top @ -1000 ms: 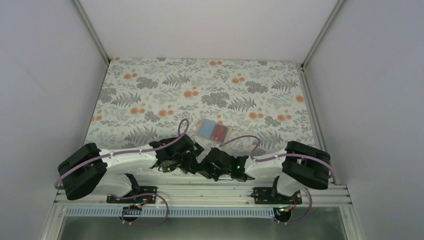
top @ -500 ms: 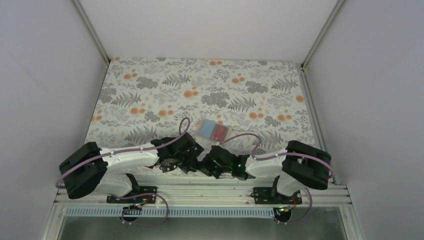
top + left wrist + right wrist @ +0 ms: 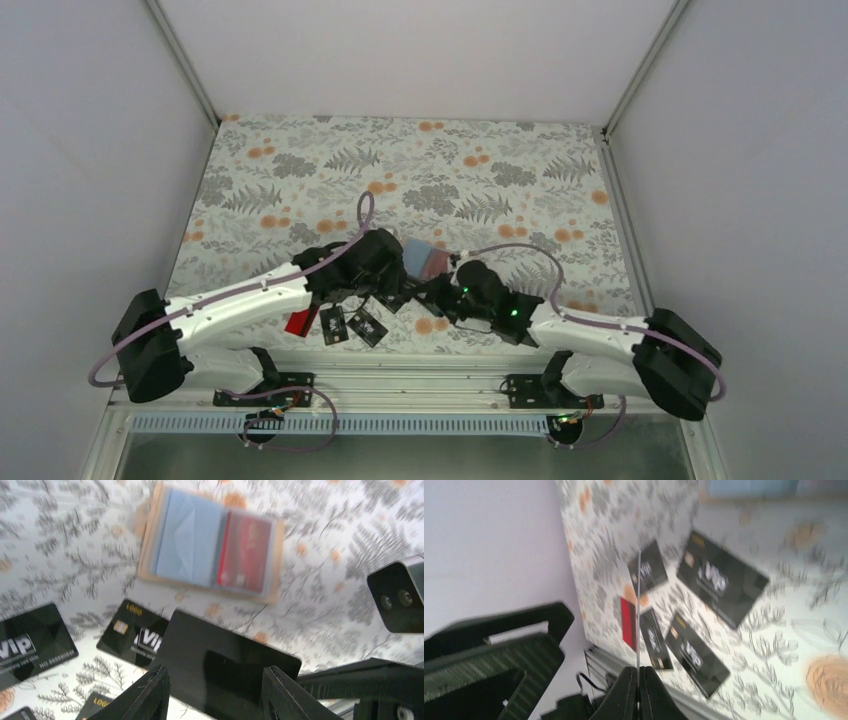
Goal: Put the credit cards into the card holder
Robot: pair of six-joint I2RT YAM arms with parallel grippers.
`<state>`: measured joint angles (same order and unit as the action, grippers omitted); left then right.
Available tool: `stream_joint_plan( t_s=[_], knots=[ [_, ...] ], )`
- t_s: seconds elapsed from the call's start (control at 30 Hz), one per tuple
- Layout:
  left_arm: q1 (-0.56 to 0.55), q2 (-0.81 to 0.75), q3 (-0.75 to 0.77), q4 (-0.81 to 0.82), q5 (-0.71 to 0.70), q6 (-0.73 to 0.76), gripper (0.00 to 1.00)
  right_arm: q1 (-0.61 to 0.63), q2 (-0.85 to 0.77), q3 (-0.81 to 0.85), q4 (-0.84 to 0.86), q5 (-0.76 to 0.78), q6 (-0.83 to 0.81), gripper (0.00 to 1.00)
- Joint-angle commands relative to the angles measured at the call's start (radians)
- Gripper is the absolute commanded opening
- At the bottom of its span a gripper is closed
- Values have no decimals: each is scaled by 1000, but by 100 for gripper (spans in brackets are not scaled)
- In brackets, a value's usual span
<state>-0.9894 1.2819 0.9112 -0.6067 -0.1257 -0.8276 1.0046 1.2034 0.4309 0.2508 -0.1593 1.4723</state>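
Note:
The card holder (image 3: 210, 545) lies open, tan outside and light blue inside, with a red card (image 3: 246, 552) in its right pocket. It also shows in the top view (image 3: 425, 258), and its blue edge shows in the right wrist view (image 3: 749, 487). My left gripper (image 3: 215, 685) is open just short of it, and a plain black card (image 3: 225, 665) shows between its fingers. My right gripper (image 3: 638, 672) is shut on a credit card seen edge-on (image 3: 638, 610). The two grippers (image 3: 398, 283) (image 3: 437, 290) meet near the holder. Several black cards (image 3: 135, 635) (image 3: 721, 580) and a red card (image 3: 628, 622) lie on the cloth.
The floral cloth (image 3: 450, 170) covers the table inside white walls. Loose cards (image 3: 350, 324) lie near the front edge by the metal rail (image 3: 400, 385). The right wrist camera (image 3: 397, 597) is close to my left gripper.
Both arms have reached forward from the near edge toward the card holder. The cards near the front edge, hidden under the arms before, now show.

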Motion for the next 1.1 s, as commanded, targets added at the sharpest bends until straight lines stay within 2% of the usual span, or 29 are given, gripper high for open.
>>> stream_joint_plan(
  t_s=[0.0, 0.2, 0.3, 0.43, 0.8, 1.07],
  knots=[
    [0, -26, 99, -71, -121, -23, 47, -120, -113, 55, -98, -6, -126, 4],
    [21, -7, 237, -25, -179, -29, 50, -350, -203, 137, -122, -95, -225, 4],
    [31, 5, 277, 83, -167, -1, 51, -465, -208, 164, -51, -161, -216, 4],
    [42, 19, 300, 248, -132, 44, 53, -551, -196, 189, 51, -242, -179, 4],
    [138, 62, 248, 682, 161, 44, 54, -590, -213, 164, 316, -325, -43, 4],
    [153, 83, 238, 743, 203, 19, 54, -590, -269, 109, 405, -310, 16, 4]
  ],
)
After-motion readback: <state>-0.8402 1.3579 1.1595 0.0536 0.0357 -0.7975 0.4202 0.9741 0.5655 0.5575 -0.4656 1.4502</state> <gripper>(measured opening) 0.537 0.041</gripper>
